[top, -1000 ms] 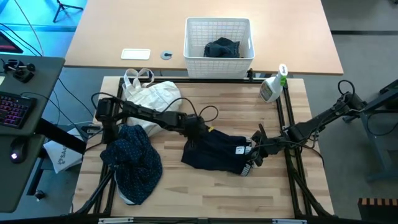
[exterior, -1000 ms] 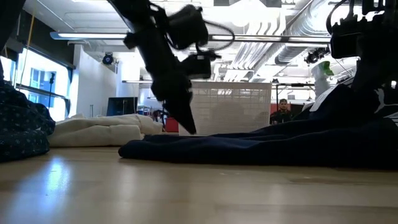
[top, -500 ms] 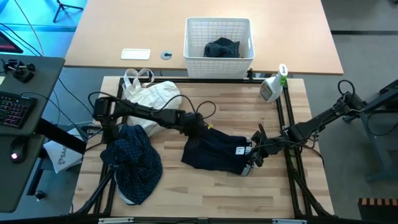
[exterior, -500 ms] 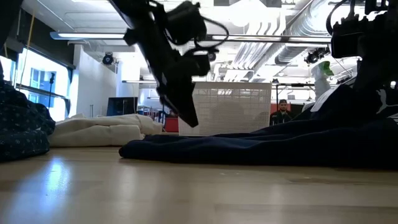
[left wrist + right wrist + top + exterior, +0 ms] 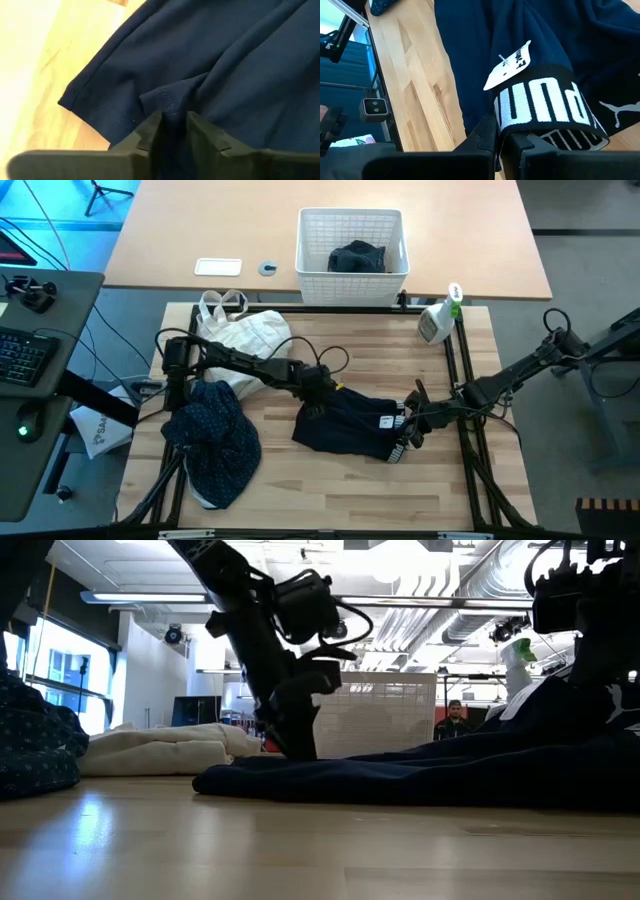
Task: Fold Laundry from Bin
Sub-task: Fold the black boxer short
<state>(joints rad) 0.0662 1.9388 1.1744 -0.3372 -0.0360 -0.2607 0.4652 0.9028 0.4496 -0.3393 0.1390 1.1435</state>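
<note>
Dark navy shorts [image 5: 350, 425] lie on the wooden table, one leg hem toward the left. My left gripper [image 5: 172, 130] stands open over that hem, pointing steeply down, with a raised ridge of hem [image 5: 167, 100] between its fingers. My right gripper [image 5: 499, 142] is shut on the shorts at their right end [image 5: 405, 435]. A navy dotted shirt [image 5: 215, 435] lies heaped at the near left. The white lattice bin [image 5: 305, 240] stands on the far table with a dark garment [image 5: 357, 257] inside. My left gripper has its fingertips [image 5: 295, 745] down at the shorts' leg hem, one on each side of the ridge; whether they touch the cloth I cannot tell. My right gripper pinches the black elastic waistband with white lettering [image 5: 540, 112] at its edge, between the two fingers, slanting down from the table's right. The waistband end is raised off the table [image 5: 580, 690]; the rest of the shorts lies on the wood.
A cream cloth bag [image 5: 245, 335] lies at the far left of the table, behind my left arm. A spray bottle [image 5: 437, 320] stands at the far right corner. Bare wood runs along the near edge [image 5: 350, 490].
My left gripper has lifted a little, rolled about its own axis and come down again onto the left end of the shorts, its fingers opening from shut. The shorts and my right gripper have kept still.
</note>
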